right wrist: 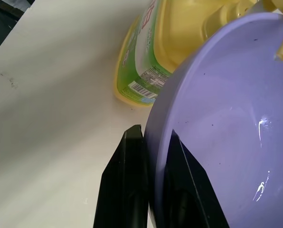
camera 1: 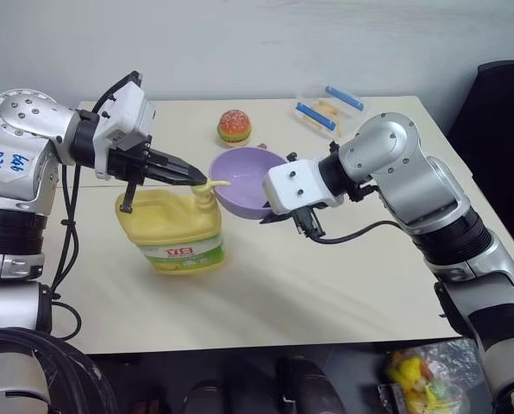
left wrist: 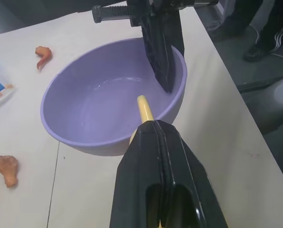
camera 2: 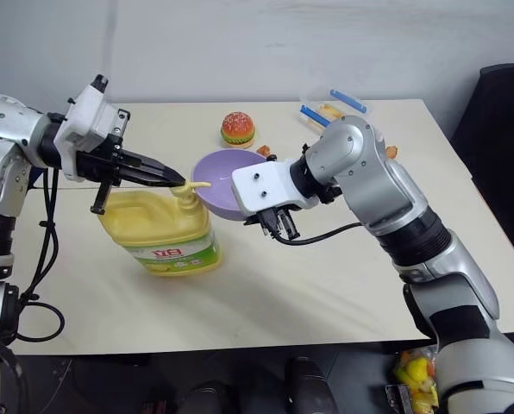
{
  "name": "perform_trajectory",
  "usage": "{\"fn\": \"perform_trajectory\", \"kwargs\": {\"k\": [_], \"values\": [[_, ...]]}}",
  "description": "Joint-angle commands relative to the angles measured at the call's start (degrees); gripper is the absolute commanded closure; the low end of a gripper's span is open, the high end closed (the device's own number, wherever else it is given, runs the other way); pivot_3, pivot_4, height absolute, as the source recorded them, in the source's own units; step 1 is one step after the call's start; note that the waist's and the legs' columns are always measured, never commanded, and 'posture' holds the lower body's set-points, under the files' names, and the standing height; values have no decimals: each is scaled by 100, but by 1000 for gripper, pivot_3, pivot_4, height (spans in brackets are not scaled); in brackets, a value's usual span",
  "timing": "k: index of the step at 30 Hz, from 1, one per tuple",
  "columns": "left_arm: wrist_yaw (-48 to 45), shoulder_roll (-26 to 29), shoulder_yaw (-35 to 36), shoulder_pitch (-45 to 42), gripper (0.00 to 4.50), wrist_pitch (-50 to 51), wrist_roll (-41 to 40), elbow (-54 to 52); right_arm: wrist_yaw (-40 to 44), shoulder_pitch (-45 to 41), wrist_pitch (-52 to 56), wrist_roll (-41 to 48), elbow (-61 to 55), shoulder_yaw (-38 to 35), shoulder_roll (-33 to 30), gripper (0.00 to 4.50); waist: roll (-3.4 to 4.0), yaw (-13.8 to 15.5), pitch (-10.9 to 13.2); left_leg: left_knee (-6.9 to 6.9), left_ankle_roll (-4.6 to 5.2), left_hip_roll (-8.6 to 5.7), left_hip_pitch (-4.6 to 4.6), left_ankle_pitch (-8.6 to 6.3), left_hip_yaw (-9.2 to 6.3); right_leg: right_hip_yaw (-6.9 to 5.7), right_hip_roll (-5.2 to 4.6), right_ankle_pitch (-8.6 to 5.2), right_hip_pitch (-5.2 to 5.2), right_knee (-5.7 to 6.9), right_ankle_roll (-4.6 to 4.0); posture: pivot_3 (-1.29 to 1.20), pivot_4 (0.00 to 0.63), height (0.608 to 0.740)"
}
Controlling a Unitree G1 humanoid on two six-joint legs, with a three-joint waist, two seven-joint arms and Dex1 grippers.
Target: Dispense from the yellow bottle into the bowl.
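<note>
Eye views: the bottle [camera 1: 175, 231] stands on the table [camera 1: 326, 285], left of centre. The left gripper [camera 1: 191, 177] lies pressed together on the pump top, whose spout [camera 1: 219, 183] reaches over the bowl's [camera 1: 244, 172] rim. The bowl sits just right of the bottle, and the right gripper [camera 2: 272, 222] pinches its near wall. The right wrist block hides where those fingers meet the rim. A toy burger [camera 1: 235, 127] and a clear box [camera 1: 326, 109] lie beyond the bowl, well apart from it. The near half of the table is bare but for the bottle.

Left wrist view: shut fingers [left wrist: 165, 180] cover the pump; only the spout tip shows, above the bowl's hollow. The right gripper's finger hangs inside the far rim.

Right wrist view: two fingers [right wrist: 132, 190] straddle the bowl wall, one either side. The bottle is cut off behind it.
</note>
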Motion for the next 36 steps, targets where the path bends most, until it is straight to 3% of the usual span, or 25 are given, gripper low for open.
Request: {"fn": "perform_trajectory", "kwargs": {"k": [1, 9, 16, 19, 21, 24, 28, 32, 36], "values": [[-340, 26, -689, 593, 4490, 116, 627, 134, -31, -9, -106, -6, -343, -92, -85, 4500, 9, -1, -7, -1, 0, 0, 4, 0, 1, 1, 0, 0, 3, 0, 0, 0, 150, 740], [-204, -71, -721, 747, 4490, 27, 750, 391, -66, 47, -31, -18, -424, -97, -40, 4500, 21, -3, -17, -27, 3, 0, 76, -2, 10, 7, 3, -3, 68, -27, -4, 0, 150, 740], [-118, -258, 306, -475, 4490, 1445, -497, 185, -172, 261, -26, -7, -505, -160, -121, 4500, 11, 9, -8, -24, 5, 0, 71, -4, 1, 7, 23, -4, 88, -51, -5, 0, 150, 740], [-367, 0, 692, -848, 3903, 2341, -1172, -110, -281, 508, 9, 0, -643, -236, -221, 4500, -8, 4, 1, -23, 4, 4, 22, -4, -15, 14, 9, -3, 44, -29, -4, 0, 150, 740], [-406, 206, 958, -1006, 3371, 2720, -1542, -335, -429, 772, 31, -30, -755, -314, -324, 4500, -13, -29, 9, -10, 3, 2, -50, -3, -24, 16, -1, -2, -30, -20, -2, 0, 150, 740], [-340, 535, 1294, -1073, 2413, 3208, -2015, -728, -775, 1425, -63, -152, -908, -444, -574, 4500, -13, -49, 10, -17, 3, 3, -69, -3, -23, 5, -5, -2, -55, -24, -2, 0, 150, 740], [-376, 1080, 1556, -684, 1225, 3431, -2411, -1583, -1530, 2572, -704, -641, -722, -493, -936, 4500, -18, -16, 11, 5, 4, 3, -118, -3, -26, 8, -13, -2, -95, -16, -1, 0, 150, 740], [-423, 1506, 1602, -66, 115, 3261, -2456, -2109, -2161, 3133, -1251, -1049, -219, -551, -1026, 4500, -20, 1, 19, 50, 4, -5, -116, -3, -22, 22, -1, -2, -94, -7, -1, 0, 150, 740], [-512, 1859, 1597, 661, 30, 2311, -1921, -2339, -2787, 3386, -1732, -1408, 451, -533, -982, 4500, -20, 1, 19, 67, 3, -11, -110, -3, -19, 35, 22, -3, -91, 13, -4, 0, 150, 740]]}}
